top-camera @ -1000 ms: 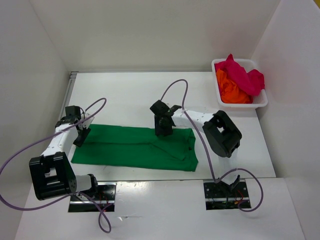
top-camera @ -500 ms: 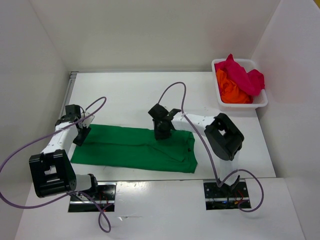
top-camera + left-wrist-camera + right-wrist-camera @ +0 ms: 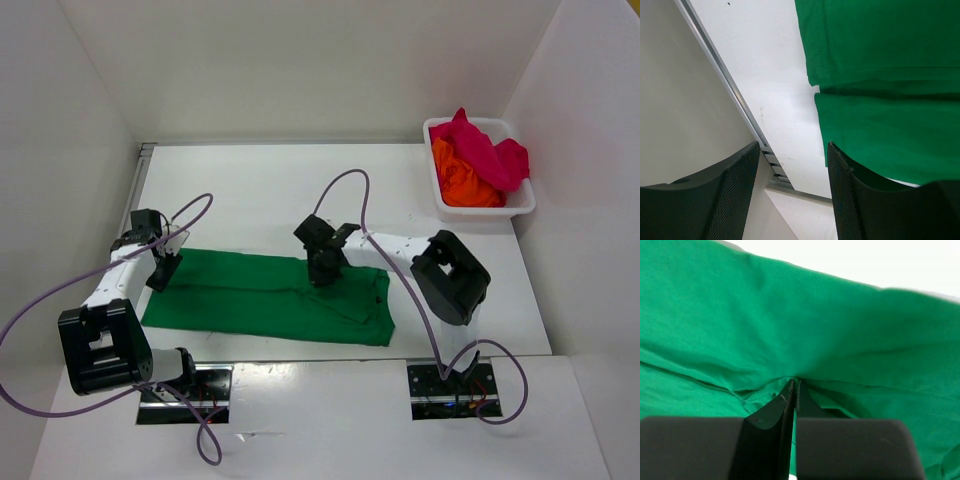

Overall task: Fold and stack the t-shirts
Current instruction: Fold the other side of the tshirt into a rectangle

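Pinching a thin ridge of the green t-shirt (image 3: 740, 325) with the right gripper (image 3: 792, 385), jaws closed on cloth near the middle of its far edge. Hovering open with the left gripper (image 3: 792, 150) over the shirt's left end, gripping nothing.

Spread as a long flat strip across the near part of the desk (image 3: 250, 190); orange t-shirt (image 3: 465, 187) and magenta t-shirt (image 3: 487, 148) heaped together in the white basket (image 3: 520, 207) at the far right.

Could catch only the top layer, so a lift might peel the fold open; could also slip from so small a pinch.

Seen from the right wrist only: the pinch itself. From above only: full layout and basket. From the left wrist only: the bare table between the open fingers.
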`<move>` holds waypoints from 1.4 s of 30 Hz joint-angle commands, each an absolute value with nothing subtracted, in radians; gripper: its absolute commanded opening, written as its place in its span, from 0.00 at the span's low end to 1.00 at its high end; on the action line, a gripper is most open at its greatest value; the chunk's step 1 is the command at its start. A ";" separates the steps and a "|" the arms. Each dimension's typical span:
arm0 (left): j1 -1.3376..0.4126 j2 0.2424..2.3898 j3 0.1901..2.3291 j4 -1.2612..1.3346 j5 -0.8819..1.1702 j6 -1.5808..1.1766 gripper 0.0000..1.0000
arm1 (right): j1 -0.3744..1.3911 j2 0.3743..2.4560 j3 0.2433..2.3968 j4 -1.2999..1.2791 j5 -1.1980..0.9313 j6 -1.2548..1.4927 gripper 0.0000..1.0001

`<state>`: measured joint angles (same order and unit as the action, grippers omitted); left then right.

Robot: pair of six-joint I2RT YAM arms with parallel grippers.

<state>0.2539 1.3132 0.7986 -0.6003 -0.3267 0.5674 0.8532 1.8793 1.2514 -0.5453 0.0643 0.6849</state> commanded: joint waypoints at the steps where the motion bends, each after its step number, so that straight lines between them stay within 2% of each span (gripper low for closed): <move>1: 0.258 1.316 0.822 -0.611 -0.311 0.543 0.64 | 0.879 1.856 1.243 -0.565 0.037 0.672 0.00; 8: 0.258 1.316 0.822 -0.601 -0.311 0.552 0.64 | 0.957 1.845 1.232 -0.600 -0.150 0.603 0.00; 11: 0.258 1.316 0.822 -0.601 -0.311 0.561 0.64 | 0.977 1.845 1.232 -0.621 -0.210 0.583 0.11; 12: 0.258 1.316 0.822 -0.601 -0.311 0.561 0.64 | 0.989 1.845 1.232 -0.621 -0.236 0.572 0.19; 15: 0.258 1.316 0.822 -0.592 -0.311 0.561 0.64 | 1.015 1.845 1.261 -0.663 -0.247 0.549 0.24; 18: 0.258 1.316 0.822 -0.592 -0.311 0.571 0.64 | 1.026 1.836 1.302 -0.716 -0.247 0.525 0.24; 24: 0.258 1.316 0.851 -0.592 -0.311 0.562 0.64 | 1.037 1.660 1.267 -0.709 -0.129 0.621 0.25; 28: 0.278 1.293 0.937 -0.601 -0.264 0.537 0.65 | 0.959 1.505 1.136 -0.736 0.126 0.848 0.25; 30: 0.278 1.293 0.959 -0.601 -0.233 0.519 0.68 | 0.921 1.462 1.082 -0.750 0.184 0.944 0.25; 31: 0.278 1.293 0.959 -0.601 -0.224 0.518 0.68 | 0.890 1.436 1.034 -0.750 0.214 0.965 0.22; 35: 0.262 1.328 0.991 -0.618 -0.163 0.497 0.68 | 0.859 1.477 0.979 -0.713 0.215 0.959 0.19; 38: 0.213 1.339 0.991 -0.627 -0.152 0.474 0.69 | 0.859 1.569 0.979 -0.704 0.183 0.936 0.09; 39: 0.204 1.339 0.991 -0.627 -0.152 0.474 0.69 | 0.859 1.584 0.979 -0.704 0.160 0.936 0.02; 42: 0.195 1.339 0.991 -0.627 -0.152 0.465 0.69 | 0.923 1.595 0.979 -0.718 0.150 0.936 0.00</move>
<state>0.1986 1.3357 0.9627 -0.6136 -0.1825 0.4965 0.8673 1.6016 0.9844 -0.7116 0.1478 0.9203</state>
